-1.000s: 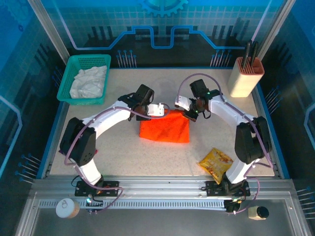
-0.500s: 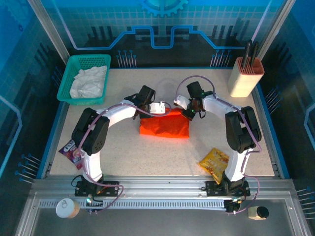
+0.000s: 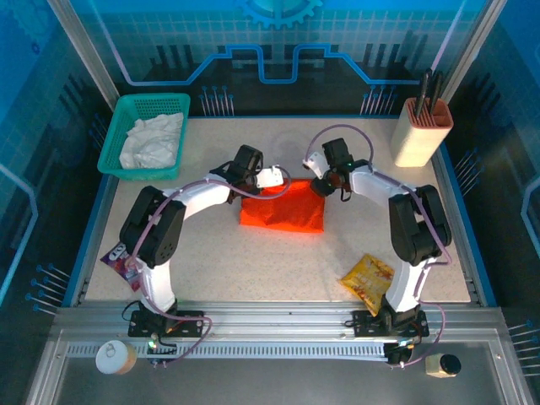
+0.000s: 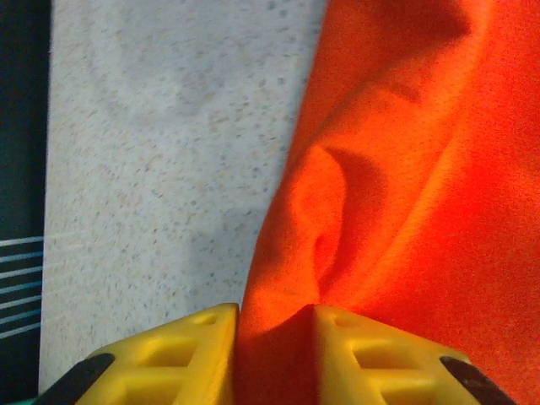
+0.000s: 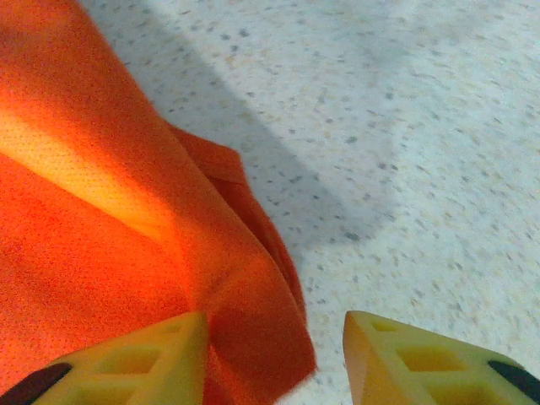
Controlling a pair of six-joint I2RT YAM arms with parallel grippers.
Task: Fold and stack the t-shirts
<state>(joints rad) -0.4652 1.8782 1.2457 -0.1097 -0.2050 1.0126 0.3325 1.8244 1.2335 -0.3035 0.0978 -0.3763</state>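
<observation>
Both grippers nudged toward the far side since 0.5 s ago; orange t-shirt [image 3: 283,213] barely shifted. Count: two shirts, two arms. Orange one is mid-table, roughly folded. White t-shirt [image 3: 152,139] is crumpled in the green basket [image 3: 114,162], far left. Left gripper [image 4: 274,325] is partly open, releasing the orange shirt's far edge. Right gripper [image 5: 274,337] is spread wide, straddling the shirt's corner, gripping nothing.

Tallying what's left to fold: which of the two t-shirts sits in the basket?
The white t-shirt, crumpled in the green basket at the far left. The orange t-shirt lies on the table instead, the left claw opening at its edge.
</observation>
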